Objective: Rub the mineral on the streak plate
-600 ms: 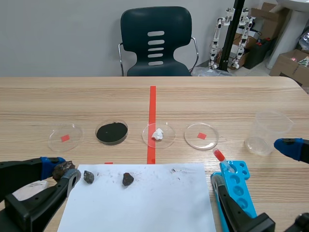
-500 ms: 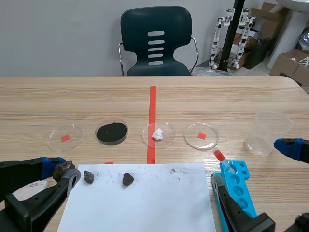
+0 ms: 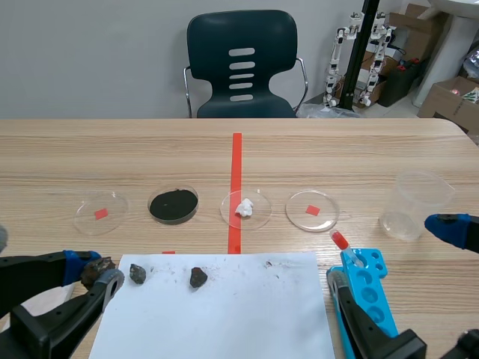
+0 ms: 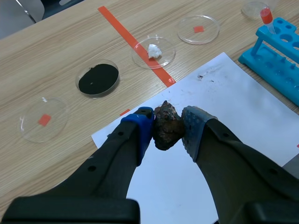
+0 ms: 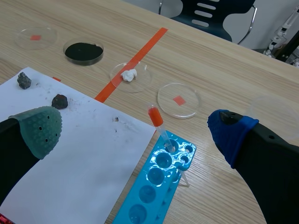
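Mineral (image 3: 93, 267), a dark brown lump, is clamped in the left claw (image 3: 96, 271) in the scene view. It sits just off the far left corner of the white streak plate (image 3: 224, 314), and whether it touches the plate I cannot tell. A rubbing stroke across that corner could knock the loose stones lying close by, of which there are two: a grey one (image 3: 138, 273) and a darker one (image 3: 197, 277). Further out on the counter (image 3: 112, 149) stand four petri dishes: a red-marked dish (image 3: 100, 211), a black-powder dish (image 3: 174, 204), a white-lump dish (image 3: 245, 209) and a second red-marked dish (image 3: 312, 210). There is also one clear beaker (image 3: 415, 203), one blue rack (image 3: 367, 288) and one red-capped tube (image 3: 340, 241).

From the left wrist view, the two pads (image 4: 142, 128) meet the knobbly lump on its sides only. Pressing down hard could twist it or squeeze it out. The plate looks sheet-thin and nothing pins it, so it may slide with the stroke. One mineral is held.

From the right wrist view, the right claw (image 5: 135, 128) has its fingers wide apart and holds nothing. It hovers near the rack, where a careless move could tip the single leaning tube. Both stones and all four dishes show.
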{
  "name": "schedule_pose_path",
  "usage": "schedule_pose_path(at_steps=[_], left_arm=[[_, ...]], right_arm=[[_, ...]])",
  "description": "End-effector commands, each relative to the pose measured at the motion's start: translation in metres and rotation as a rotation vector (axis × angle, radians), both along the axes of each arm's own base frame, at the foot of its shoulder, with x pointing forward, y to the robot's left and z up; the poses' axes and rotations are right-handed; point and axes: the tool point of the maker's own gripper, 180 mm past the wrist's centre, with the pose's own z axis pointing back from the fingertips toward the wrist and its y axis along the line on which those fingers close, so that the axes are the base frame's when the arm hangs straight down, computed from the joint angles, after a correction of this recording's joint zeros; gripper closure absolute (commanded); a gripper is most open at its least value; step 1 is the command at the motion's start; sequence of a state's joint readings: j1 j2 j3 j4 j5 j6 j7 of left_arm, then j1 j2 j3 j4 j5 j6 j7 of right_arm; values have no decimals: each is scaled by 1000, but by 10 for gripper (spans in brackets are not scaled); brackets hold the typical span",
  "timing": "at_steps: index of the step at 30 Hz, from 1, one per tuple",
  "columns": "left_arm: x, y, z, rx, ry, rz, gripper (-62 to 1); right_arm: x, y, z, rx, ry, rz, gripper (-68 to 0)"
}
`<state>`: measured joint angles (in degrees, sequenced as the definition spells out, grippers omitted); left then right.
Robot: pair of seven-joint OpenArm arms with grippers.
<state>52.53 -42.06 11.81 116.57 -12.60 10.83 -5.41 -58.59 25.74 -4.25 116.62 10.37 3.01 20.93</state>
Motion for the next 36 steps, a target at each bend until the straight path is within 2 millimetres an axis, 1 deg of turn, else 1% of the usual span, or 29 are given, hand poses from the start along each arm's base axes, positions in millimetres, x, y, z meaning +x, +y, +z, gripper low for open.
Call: schedule_pose_path(at_steps=[1,4,6,15,17,22,26,31,36], left_arm=[[4,-4,12,-29,-35,3,-74],[4,-4,11,-29,-34,5,-74],[8,-3,9,-26,-22,23,-74],[41,20,-28,39,202,189,-74],[48,28,-42,68,262,225,-74],[59,56,-85,120,450,317,-74],[67,76,-108,136,554,376,-74],[79,97,-121,168,642,433,-74],[90,119,-125,209,714,493,-74]], right_arm=[[3,1,6,9,-26,6,-679],[3,1,6,9,-26,6,-679],[3,1,6,9,-26,6,-679],[3,1,6,9,-26,6,-679],[3,1,6,9,-26,6,-679],[3,1,6,9,-26,6,-679],[3,1,6,9,-26,6,-679],[3,1,6,9,-26,6,-679],[3,1,6,9,-26,6,-679]])
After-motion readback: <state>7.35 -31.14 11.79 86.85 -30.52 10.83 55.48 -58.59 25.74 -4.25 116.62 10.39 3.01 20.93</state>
